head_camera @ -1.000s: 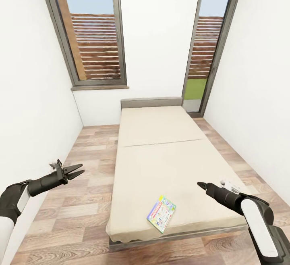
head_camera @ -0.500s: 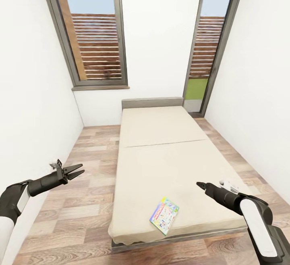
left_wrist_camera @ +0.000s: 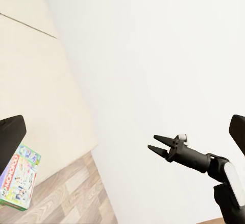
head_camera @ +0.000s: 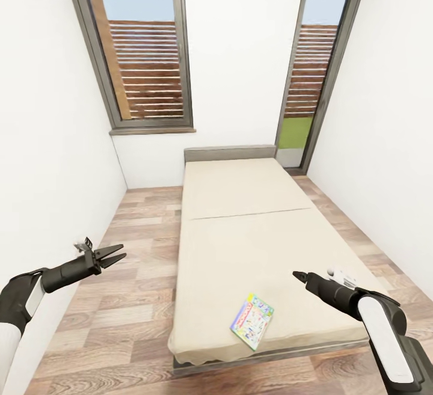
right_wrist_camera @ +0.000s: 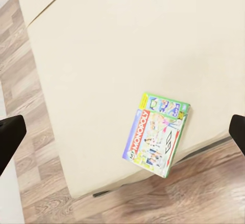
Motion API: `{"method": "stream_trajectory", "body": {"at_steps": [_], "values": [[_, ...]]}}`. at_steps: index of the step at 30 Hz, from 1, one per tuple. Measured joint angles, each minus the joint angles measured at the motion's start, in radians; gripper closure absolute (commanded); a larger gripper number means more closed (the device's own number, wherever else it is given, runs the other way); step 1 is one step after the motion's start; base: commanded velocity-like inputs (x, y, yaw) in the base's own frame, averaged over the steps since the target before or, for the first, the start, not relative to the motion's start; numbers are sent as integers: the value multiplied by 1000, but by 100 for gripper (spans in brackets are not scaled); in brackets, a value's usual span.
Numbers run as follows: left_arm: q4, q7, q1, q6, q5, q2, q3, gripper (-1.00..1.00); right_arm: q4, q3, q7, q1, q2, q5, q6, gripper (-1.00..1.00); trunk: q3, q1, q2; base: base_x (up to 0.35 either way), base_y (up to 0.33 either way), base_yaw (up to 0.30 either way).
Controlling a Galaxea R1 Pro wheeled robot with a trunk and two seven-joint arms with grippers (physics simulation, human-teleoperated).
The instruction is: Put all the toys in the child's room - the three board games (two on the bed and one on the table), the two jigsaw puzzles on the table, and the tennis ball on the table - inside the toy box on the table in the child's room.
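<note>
Near the foot of the bed [head_camera: 240,214], close to its front edge and slightly left of the middle of the mattress, lies one board game [head_camera: 252,320] — a flat printed box with green borders and a Monopoly title, lying skewed to the mattress edge, one corner pointing at the rim. Both arms are held out ahead and low: the left tool [head_camera: 112,255] hangs over the wooden floor [head_camera: 120,299] beside the bed with its fingers spread in a narrow V and nothing between them, while the right tool [head_camera: 299,275] sits above the mattress on the box's far right, empty; from the head view its tips look close together, though the right wrist view shows dark fingertips at both outer edges, so I judge it open. The main risk, to my eye, is the box itself — thin, flat on soft bedding, offering no edge to pinch from above. A downward grab could press it into the mattress or nudge it off the near rim onto the floor. Sliding it partly past the edge first may help, but too much push would tip it over.
</note>
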Motion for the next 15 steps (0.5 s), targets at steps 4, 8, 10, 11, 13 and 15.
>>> {"method": "stream_trajectory", "body": {"at_steps": [4,8,10,11,13,15], "values": [[0,0,0,0,0,0,0,-100,-1,0,0,0,0,0,0,-100,0,0,0,0,72,0],[0,0,1,0,0,0,0,-100,-1,1,0,0,0,0,0,-100,0,0,0,0,7,0],[0,0,0,0,0,0,0,-100,-1,0,0,0,0,0,0,-100,0,0,0,0,2,0],[0,-1,1,-1,0,0,0,-100,-1,1,0,0,0,0,0,-100,0,0,0,0,0,0],[0,-2,1,-3,1,1,0,-100,-1,1,0,0,1,0,0,-100,0,0,0,0,0,0],[0,-3,1,-5,1,1,1,-100,-2,1,0,0,1,0,0,-100,0,0,0,0,0,0]]}}
